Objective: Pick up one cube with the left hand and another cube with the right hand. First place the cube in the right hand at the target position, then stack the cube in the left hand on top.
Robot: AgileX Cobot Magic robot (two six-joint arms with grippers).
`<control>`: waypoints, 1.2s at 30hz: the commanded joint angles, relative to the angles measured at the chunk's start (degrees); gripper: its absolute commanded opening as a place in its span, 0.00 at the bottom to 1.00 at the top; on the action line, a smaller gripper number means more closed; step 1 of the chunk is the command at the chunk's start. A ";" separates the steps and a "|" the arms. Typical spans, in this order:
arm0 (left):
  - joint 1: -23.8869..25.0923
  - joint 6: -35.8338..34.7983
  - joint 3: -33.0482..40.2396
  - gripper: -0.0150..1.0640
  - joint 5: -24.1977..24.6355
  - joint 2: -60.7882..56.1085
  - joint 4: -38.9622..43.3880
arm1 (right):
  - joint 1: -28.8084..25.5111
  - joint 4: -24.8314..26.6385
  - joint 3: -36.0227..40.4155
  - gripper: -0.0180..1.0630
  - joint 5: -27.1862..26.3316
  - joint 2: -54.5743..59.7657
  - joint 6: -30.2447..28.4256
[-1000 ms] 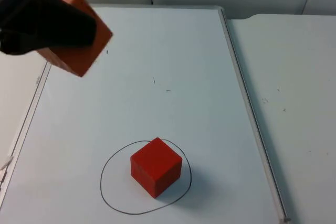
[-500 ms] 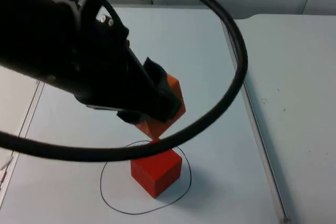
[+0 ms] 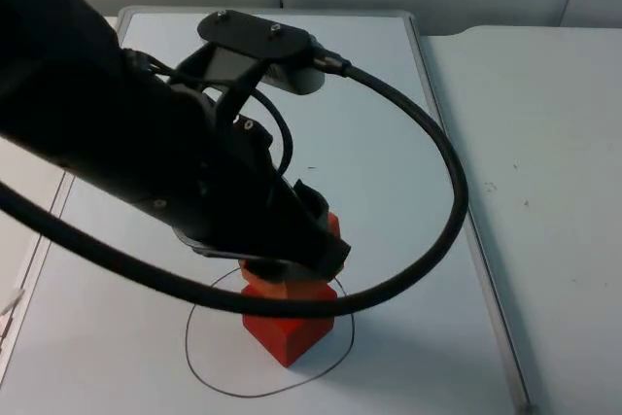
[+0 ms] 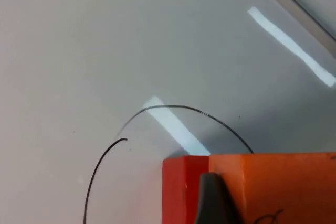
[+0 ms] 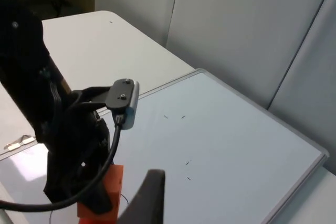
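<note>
Where the white bench carries the whiteboard, the left arm reaches down across the board from the upper left, taking up most of the top view. Left hand sits low over the hand-drawn black circle, clamped on an orange cube; the left wrist view shows one black fingertip pressed flat against that cube's face. Held cube is directly above a red cube, which rests on the board inside the circle, toward its right side. Whether the two cubes touch cannot be told; in the top view the orange one is mostly hidden by the hand, only a sliver at its edge. Right hand is raised well off the bench, looking back at the left arm and the cubes; its fingers cannot be read as apart or together. Right arm waits.
</note>
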 commanded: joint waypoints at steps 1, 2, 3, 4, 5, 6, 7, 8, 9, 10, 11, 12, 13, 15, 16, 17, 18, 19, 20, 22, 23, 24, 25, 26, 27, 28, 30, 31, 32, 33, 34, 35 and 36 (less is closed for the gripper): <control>-0.56 -0.38 -0.45 0.01 -1.27 0.23 0.02 | -0.06 -0.16 0.16 0.86 -1.51 -0.09 0.22; -0.56 -0.38 -0.45 0.01 -1.54 0.65 0.02 | -0.06 -0.16 0.16 0.86 -1.51 -0.09 0.22; -0.56 -0.38 -0.45 0.01 -1.54 0.94 0.02 | -0.06 -0.05 0.16 0.86 -1.49 -0.09 0.22; -0.56 -0.22 -0.45 0.01 -1.44 1.22 0.02 | -0.06 -0.05 0.16 0.86 -1.49 -0.09 0.22; -0.56 -0.22 -0.45 0.01 -1.44 1.22 0.02 | -0.06 -0.05 0.16 0.86 -1.49 -0.09 0.22; -0.56 -0.22 -0.45 0.01 -1.31 1.63 0.02 | -0.06 -0.05 0.16 0.86 -1.49 -0.09 0.22; -0.56 -0.22 -0.45 0.01 -1.31 1.92 0.02 | -0.06 -0.05 0.16 0.86 -1.49 -0.09 0.22; -0.56 -0.22 -0.45 0.01 -1.31 2.53 0.15 | -0.06 -0.05 0.16 0.86 -1.49 -0.09 0.22; -0.56 -0.22 -0.45 0.01 -1.31 2.93 0.15 | -0.06 -0.19 0.16 0.86 -1.49 -0.09 0.22; -0.56 -0.22 -0.45 0.01 -1.31 2.93 0.15 | -0.06 -0.19 0.16 0.86 -1.49 -0.09 0.22; -0.56 -0.22 -0.45 0.01 -1.17 3.46 0.15 | -0.06 -0.19 0.16 0.86 -1.49 -0.09 0.22; -0.56 -0.22 -0.45 0.01 -0.89 3.56 0.15 | -0.06 -0.19 0.16 0.86 -1.49 -0.09 0.22; -0.56 -0.22 -0.45 0.01 -0.89 3.56 0.15 | -0.06 -0.19 0.16 0.86 -1.49 -0.09 0.22; -0.56 -0.22 -0.45 0.01 -0.89 3.56 0.15 | -0.06 -0.31 0.16 0.86 -1.49 -0.09 0.22; -0.56 -0.10 -0.45 0.01 -0.89 3.56 0.26 | -0.06 -0.31 0.16 0.86 -1.49 -0.09 0.22; -0.56 0.40 -0.45 0.01 -1.12 3.56 0.24 | -0.06 -0.31 0.16 0.86 -1.49 -0.09 0.22; -0.56 0.96 -0.45 0.01 -1.34 3.59 0.24 | -0.06 -0.31 0.16 0.86 -1.49 -0.09 0.22; -0.56 1.54 -0.45 0.01 -1.53 3.69 0.24 | -0.06 -0.31 0.16 0.86 -1.49 -0.09 0.22; -0.56 1.54 -0.45 0.01 -1.53 3.69 0.24 | -0.06 -0.31 0.16 0.86 -1.49 -0.09 0.22; -0.56 1.68 -0.45 0.01 -1.53 3.80 0.24 | -0.06 -0.42 0.16 0.86 -1.49 -0.09 0.22; -0.56 1.68 -0.45 0.01 -1.53 3.80 0.24 | -0.06 -0.42 0.16 0.86 -1.49 -0.09 0.22; -0.56 1.68 -0.45 0.01 -1.53 3.80 0.24 | -0.06 -0.42 0.16 0.86 -1.49 -0.09 0.22; -0.56 1.68 -0.45 0.01 -1.53 3.80 0.24 | -0.06 -0.42 0.16 0.86 -1.49 -0.09 0.22; -0.85 1.68 -0.45 0.02 -1.53 3.80 0.24 | -0.06 -0.42 0.16 0.86 -1.49 -0.09 0.22; -0.96 1.68 -0.45 0.04 -1.53 3.80 0.24 | -0.06 -0.42 0.16 0.86 -1.49 -0.09 0.22; -1.11 1.68 -0.45 0.08 -1.43 3.80 0.24 | -0.06 -0.42 0.16 0.86 -1.49 -0.09 0.22; -1.56 1.68 -0.45 0.14 -1.30 3.80 0.24 | -0.06 -0.42 0.16 0.86 -1.49 -0.09 0.22; -1.64 1.68 -0.45 0.21 -1.30 3.80 0.24 | -0.06 -0.42 0.16 0.86 -1.49 -0.09 0.22; -1.78 1.68 -0.45 0.29 -1.30 3.80 0.13 | -0.06 -0.42 0.16 0.86 -1.49 -0.09 0.22; -1.78 1.68 -0.45 0.39 -1.30 3.80 -0.13 | -0.06 -0.42 0.16 0.86 -1.49 -0.09 0.22; -1.78 1.29 -0.45 0.48 -1.71 3.80 -0.13 | -0.06 -0.42 0.16 0.86 -1.49 -0.09 0.22; -1.78 1.29 -0.45 0.48 -1.71 3.80 -0.13 | -0.06 -0.42 0.16 0.86 -1.49 -0.09 0.22; -1.78 1.18 -0.45 0.57 -2.25 3.80 -0.13 | -0.06 -0.42 0.16 0.86 -1.49 -0.09 0.22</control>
